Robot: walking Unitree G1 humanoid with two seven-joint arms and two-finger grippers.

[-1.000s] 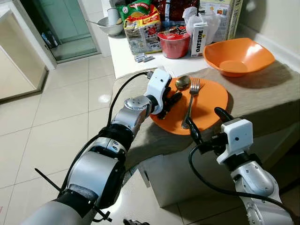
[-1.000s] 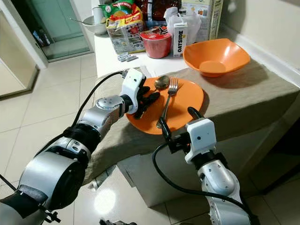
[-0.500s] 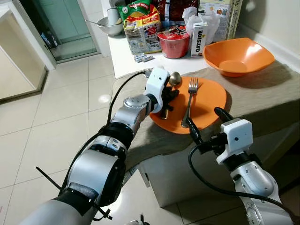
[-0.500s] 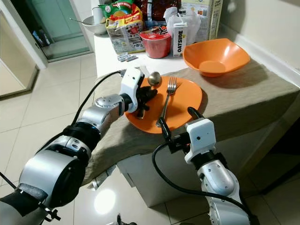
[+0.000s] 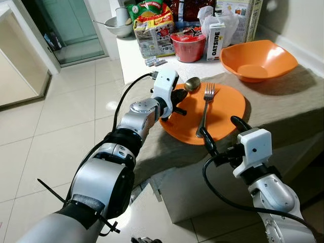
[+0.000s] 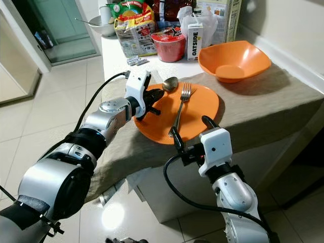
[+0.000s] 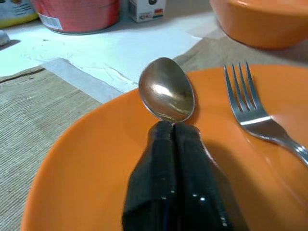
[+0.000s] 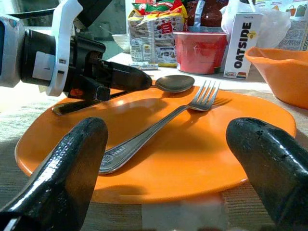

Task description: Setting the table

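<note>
Bright, even indoor light. Glare shines on the floor tiles (image 6: 109, 212) below the table edge. The orange bowl (image 5: 258, 61) casts a soft shadow on the cloth beside it. Both eye views are sharp; the right gripper's fingers (image 8: 62, 166) blur close to the wrist lens.

Left hand (image 8: 137, 80) grips spoon (image 8: 174, 83) over plate (image 8: 192, 154) (fork (image 8: 159, 127) alongside).

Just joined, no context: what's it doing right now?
Setting the table. The left gripper is shut on the spoon, holding it over the far-left edge of the plate. A fork lies across the plate. The right gripper hovers with open jaws at the plate's near edge. An orange bowl sits behind.
</note>
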